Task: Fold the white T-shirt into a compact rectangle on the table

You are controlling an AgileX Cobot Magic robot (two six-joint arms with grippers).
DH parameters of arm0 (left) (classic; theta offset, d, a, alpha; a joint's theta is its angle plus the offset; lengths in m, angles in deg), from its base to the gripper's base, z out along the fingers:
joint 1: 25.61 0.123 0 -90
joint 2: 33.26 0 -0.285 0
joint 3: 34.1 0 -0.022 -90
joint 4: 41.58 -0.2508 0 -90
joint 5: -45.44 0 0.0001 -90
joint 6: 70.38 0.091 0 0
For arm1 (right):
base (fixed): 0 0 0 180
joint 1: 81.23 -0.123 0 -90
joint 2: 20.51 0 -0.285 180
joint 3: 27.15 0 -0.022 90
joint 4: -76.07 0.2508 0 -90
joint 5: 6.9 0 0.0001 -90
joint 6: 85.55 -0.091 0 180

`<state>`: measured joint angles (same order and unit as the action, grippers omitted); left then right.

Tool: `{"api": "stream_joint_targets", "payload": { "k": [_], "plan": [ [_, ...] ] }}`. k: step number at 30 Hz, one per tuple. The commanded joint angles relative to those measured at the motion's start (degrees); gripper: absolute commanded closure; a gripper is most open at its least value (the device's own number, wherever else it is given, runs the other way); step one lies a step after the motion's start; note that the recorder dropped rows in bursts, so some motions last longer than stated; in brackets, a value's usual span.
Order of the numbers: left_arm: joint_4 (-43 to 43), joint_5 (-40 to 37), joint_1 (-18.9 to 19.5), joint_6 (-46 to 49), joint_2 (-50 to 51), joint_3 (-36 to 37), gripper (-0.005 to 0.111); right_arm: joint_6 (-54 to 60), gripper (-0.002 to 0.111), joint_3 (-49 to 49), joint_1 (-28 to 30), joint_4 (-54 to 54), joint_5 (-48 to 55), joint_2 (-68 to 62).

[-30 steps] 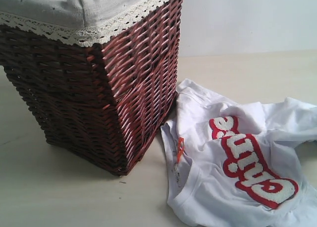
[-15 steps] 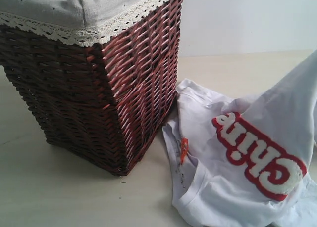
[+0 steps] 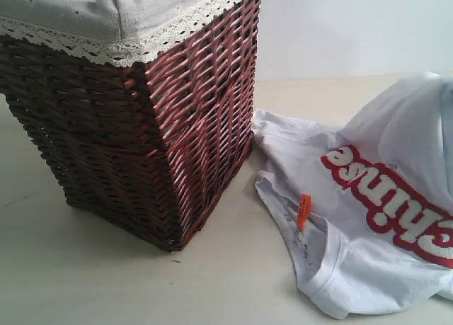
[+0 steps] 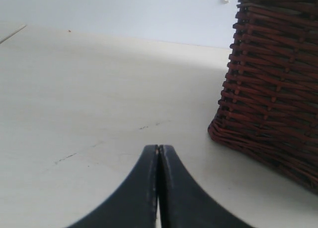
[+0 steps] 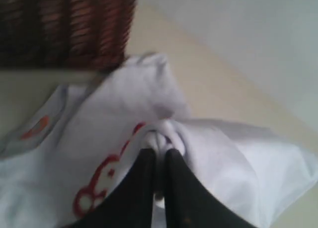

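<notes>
1. White T-shirt (image 3: 368, 219): lies crumpled on the desk (image 3: 106, 282), on the right of the exterior view. Its far corner is just beside the side wall of the wicker basket (image 3: 141, 141); contact cannot be told.
2. The shirt's right-hand part rises off the desk in a taut peak towards the frame edge. The collar (image 3: 333, 268) and orange neck tag (image 3: 304, 210) lie low on the near side. The red-outlined lettering (image 3: 396, 197) faces up, slanting across the raised cloth.
3. Right tool (image 5: 160, 151): jaws closed on a pinched bunch of white shirt fabric, with cloth draping away on both sides. Out of frame in the exterior view.
4. Left tool (image 4: 158, 147): jaws pressed fully together, holding nothing. It hovers over bare desk with the basket's lower edge near on one side, and no shirt in its view.
5. Step in hand, as I judge it: the shirt is being lifted and drawn out so it can be spread flat. No fold is made; sleeves and hem are not laid out, so the task is at an early stage.
6. The next move likely calls for:
   - setting the cloth down well apart from the basket, so there is room to spread it;
   - bringing the left tool across and opening it for a second hold, perhaps near the collar or a shoulder;
   - pulling between the two holds to take out wrinkles before any fold.
7. Risk: a single pinch may let the cloth bunch or drag towards the basket.
</notes>
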<state>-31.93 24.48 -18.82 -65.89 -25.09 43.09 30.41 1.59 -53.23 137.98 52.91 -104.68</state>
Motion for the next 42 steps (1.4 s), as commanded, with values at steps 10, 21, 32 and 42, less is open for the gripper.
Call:
{"api": "stream_joint_targets", "payload": {
  "k": [10, 21, 32, 42],
  "plan": [
    [0.6, 0.3, -0.4, 0.1, -0.4, 0.0, 0.107, -22.3, 0.108, 0.0, 0.0, -50.5, -21.5, 0.5],
    [0.6, 0.3, -0.4, 0.1, -0.4, 0.0, 0.107, -28.9, 0.059, 0.0, 0.0, -46.9, -27.0, 0.5],
    [0.6, 0.3, -0.4, 0.1, -0.4, 0.0, 0.107, -14.7, 0.073, 0.5, -3.7, -14.1, 1.4, -0.9],
    [0.6, 0.3, -0.4, 0.1, -0.4, 0.0, 0.107, -23.6, 0.108, 1.3, -15.8, -13.7, -16.9, -24.5]
  ]
}}
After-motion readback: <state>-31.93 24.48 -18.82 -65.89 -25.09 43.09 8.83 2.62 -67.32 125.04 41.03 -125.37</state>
